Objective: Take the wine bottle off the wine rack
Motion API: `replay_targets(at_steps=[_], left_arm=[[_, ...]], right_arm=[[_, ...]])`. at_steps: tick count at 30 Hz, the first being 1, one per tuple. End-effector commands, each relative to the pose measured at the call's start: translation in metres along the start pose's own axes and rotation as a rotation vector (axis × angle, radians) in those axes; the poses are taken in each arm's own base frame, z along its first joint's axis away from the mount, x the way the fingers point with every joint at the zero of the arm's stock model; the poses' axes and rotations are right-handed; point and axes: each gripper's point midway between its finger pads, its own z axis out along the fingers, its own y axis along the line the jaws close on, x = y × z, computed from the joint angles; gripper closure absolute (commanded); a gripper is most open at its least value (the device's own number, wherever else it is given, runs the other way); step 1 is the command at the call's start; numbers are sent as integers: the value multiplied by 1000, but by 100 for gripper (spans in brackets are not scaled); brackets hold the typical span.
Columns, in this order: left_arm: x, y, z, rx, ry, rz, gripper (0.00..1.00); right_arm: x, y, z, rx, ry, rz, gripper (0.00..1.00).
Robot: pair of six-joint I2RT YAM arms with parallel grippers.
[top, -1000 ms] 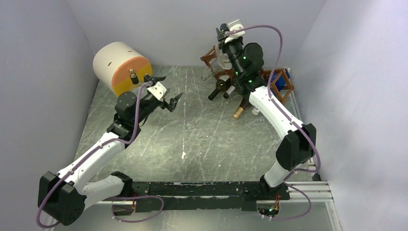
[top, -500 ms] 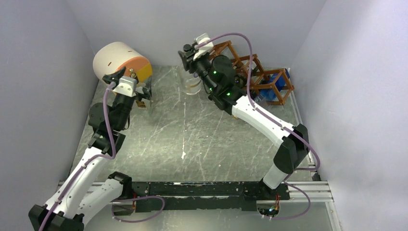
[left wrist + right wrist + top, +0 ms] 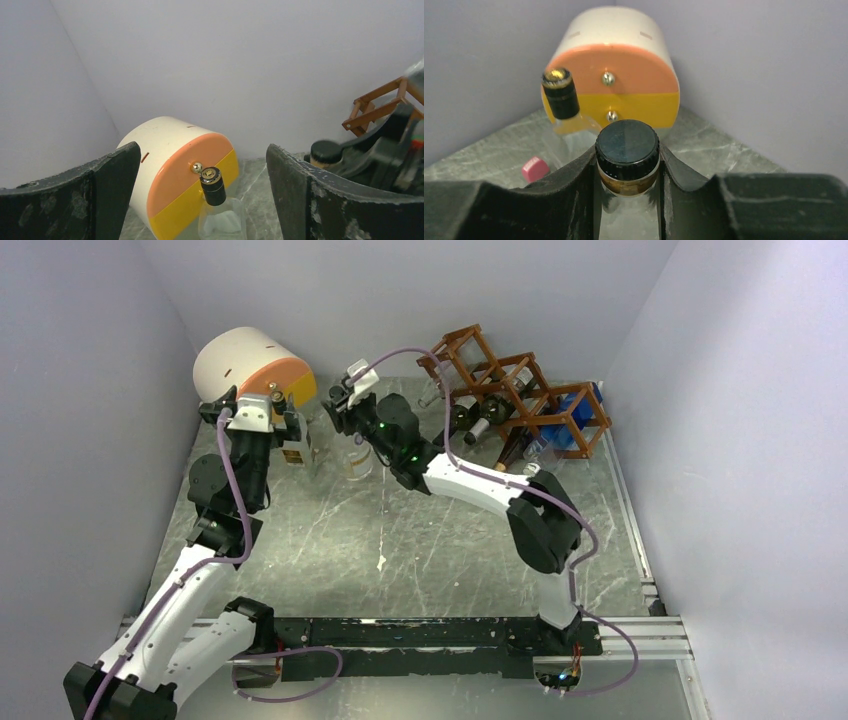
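My right pincer (image 3: 627, 167) was clamped tight on the wine bottle (image 3: 627, 145) at its neck, up by the table's (image 3: 400, 540) far left corner and well apart from the wine rack (image 3: 510, 380) (other bottles lay in it). Off the rack, I'd say; setting down and release were left. My left pincer (image 3: 200, 172) gaped wide, holding nothing.

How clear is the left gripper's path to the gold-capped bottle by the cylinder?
Probably yes: the left gripper is open and the gold-capped bottle stands upright straight ahead of the gap, nothing in between. The cylinder sits close behind it.
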Motion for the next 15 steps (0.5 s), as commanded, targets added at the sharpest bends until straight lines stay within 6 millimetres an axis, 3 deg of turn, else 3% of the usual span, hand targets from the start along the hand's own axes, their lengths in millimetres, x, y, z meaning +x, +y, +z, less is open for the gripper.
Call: replay_targets(at_steps=[1, 15], left_arm=[[-8, 9, 1, -40, -27, -3, 1], [-6, 7, 2, -31, -24, 0, 1]], right_arm=[[-93, -7, 2, 22, -345, 57, 100], [-28, 9, 19, -42, -415, 38, 100]])
